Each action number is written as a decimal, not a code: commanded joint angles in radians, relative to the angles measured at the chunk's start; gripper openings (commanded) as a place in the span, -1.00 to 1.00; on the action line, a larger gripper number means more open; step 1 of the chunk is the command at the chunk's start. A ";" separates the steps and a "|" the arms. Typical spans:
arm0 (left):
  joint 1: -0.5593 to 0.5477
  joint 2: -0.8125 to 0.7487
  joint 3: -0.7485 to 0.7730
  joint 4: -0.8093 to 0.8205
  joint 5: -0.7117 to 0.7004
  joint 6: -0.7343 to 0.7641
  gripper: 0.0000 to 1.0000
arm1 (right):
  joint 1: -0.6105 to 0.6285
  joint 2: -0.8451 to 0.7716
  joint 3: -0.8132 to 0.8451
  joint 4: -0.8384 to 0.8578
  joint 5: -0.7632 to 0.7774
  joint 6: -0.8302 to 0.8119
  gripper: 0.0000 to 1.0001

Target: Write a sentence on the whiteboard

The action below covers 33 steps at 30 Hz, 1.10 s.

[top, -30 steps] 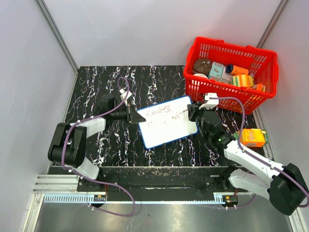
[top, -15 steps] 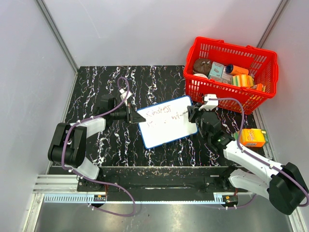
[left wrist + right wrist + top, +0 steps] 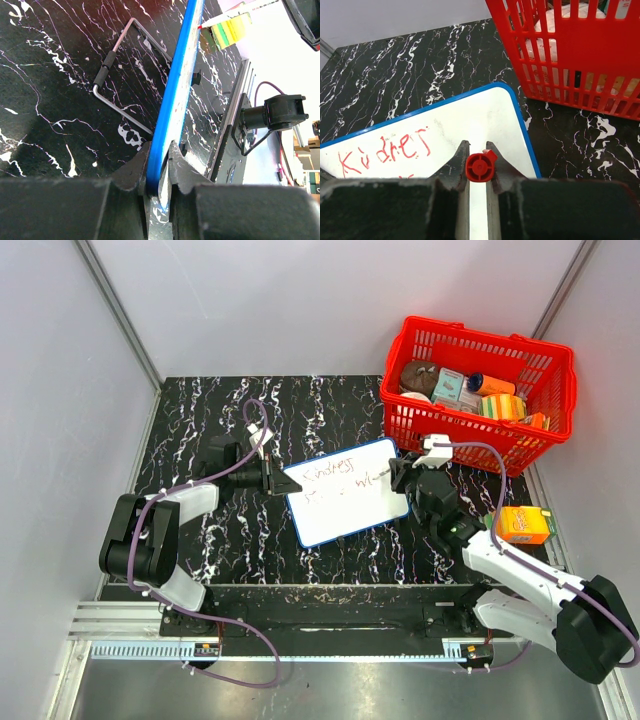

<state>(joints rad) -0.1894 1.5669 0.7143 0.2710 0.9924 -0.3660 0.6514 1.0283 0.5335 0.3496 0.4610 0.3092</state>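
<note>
Blue-framed whiteboard (image 3: 347,502) sits mid-frame in the top view on a black marbled table (image 3: 200,410). The left gripper (image 3: 159,167) clenches its left edge. The right gripper (image 3: 478,151) grasps a red marker (image 3: 480,166) over the board, beside the red sentence (image 3: 385,150) beginning roughly "Kindnes".

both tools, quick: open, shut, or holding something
left tool: closed on the edge of the whiteboard
right tool: closed on a red marker

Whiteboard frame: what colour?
Blue. The whiteboard frame shows best in the left wrist view, seen edge-on.
</note>
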 commanded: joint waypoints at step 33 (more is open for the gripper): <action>0.004 0.038 0.005 -0.019 -0.284 0.179 -1.00 | -0.036 -0.004 0.039 0.060 0.001 -0.005 -1.00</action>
<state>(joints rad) -0.1913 1.5673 0.7166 0.2695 0.9916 -0.3653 0.6205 1.0203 0.5369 0.3489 0.4797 0.2993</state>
